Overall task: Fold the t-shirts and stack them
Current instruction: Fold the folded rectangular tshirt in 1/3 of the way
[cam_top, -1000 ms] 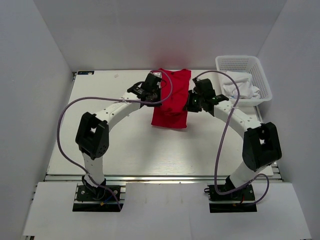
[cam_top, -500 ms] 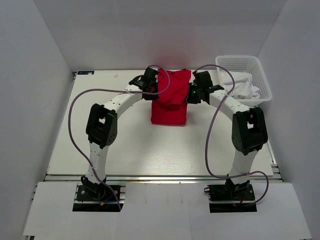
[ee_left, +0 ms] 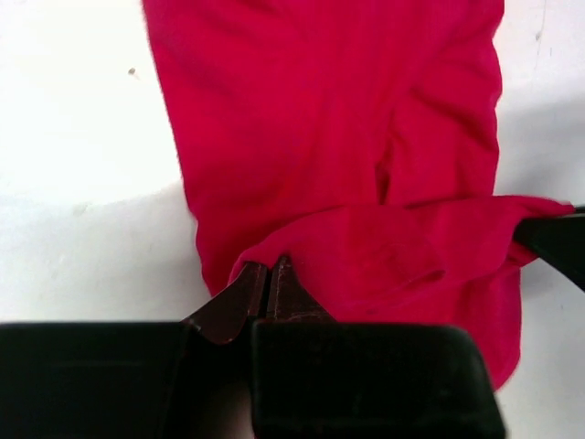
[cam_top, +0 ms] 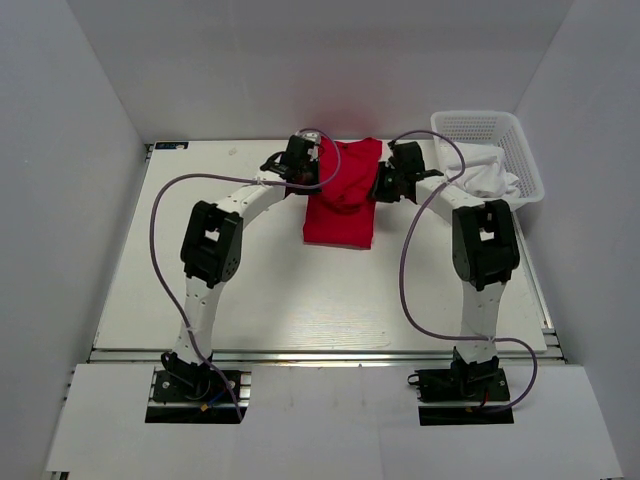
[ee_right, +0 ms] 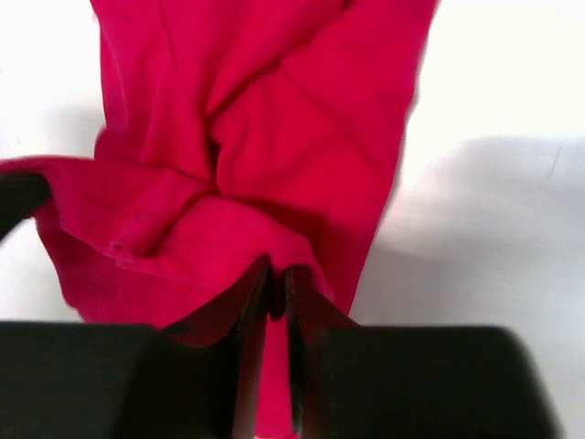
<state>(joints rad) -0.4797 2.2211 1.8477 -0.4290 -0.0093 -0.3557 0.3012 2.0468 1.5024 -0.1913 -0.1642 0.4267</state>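
A bright red t-shirt [cam_top: 341,205] lies folded into a long strip at the middle back of the table. My left gripper [cam_top: 313,172] is shut on its left edge and my right gripper [cam_top: 377,186] is shut on its right edge. Both hold one end of the strip lifted, and it sags between them over the lower layer. In the left wrist view the jaws [ee_left: 268,272] pinch a red fold [ee_left: 366,256]. In the right wrist view the jaws [ee_right: 274,279] pinch the fabric [ee_right: 247,174] the same way.
A white plastic basket [cam_top: 495,150] with white cloth [cam_top: 480,178] in it stands at the back right, just right of my right arm. The white walls stand close behind the shirt.
Both grippers have moved toward the back of the table with the held end of the shirt. The arms have stretched out, and the shirt's visible length has shortened.
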